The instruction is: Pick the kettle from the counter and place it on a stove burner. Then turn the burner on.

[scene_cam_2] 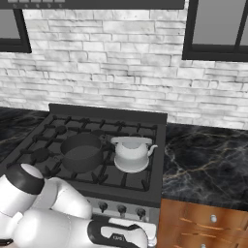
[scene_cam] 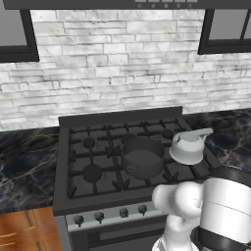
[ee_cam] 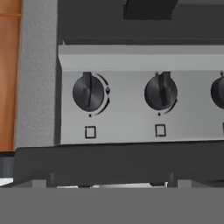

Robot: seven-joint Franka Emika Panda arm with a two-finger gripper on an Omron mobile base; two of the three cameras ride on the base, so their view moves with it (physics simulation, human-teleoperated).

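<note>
The silvery-white kettle (scene_cam: 188, 147) (scene_cam_2: 131, 154) stands upright on the stove's front right grate, its pale handle jutting sideways. It hides the stove burner beneath it. My gripper (scene_cam_2: 151, 236) hangs low in front of the stove's control panel, well apart from the kettle and holding nothing. In the hand view I face the panel close up, with one black knob (ee_cam: 89, 92) at left, a second knob (ee_cam: 160, 92) at centre and a third at the right edge. The black veined counter (scene_cam: 24, 162) (scene_cam_2: 203, 160) flanks the stove on both sides.
A dark grey pot (scene_cam: 142, 157) (scene_cam_2: 81, 152) sits mid-stove, right beside the kettle. Open burners (scene_cam: 92, 172) lie on the stove's left side. A row of knobs (scene_cam: 123, 212) (scene_cam_2: 121, 209) runs along the front panel. Orange-brown cabinets (scene_cam_2: 203, 223) stand below the counter.
</note>
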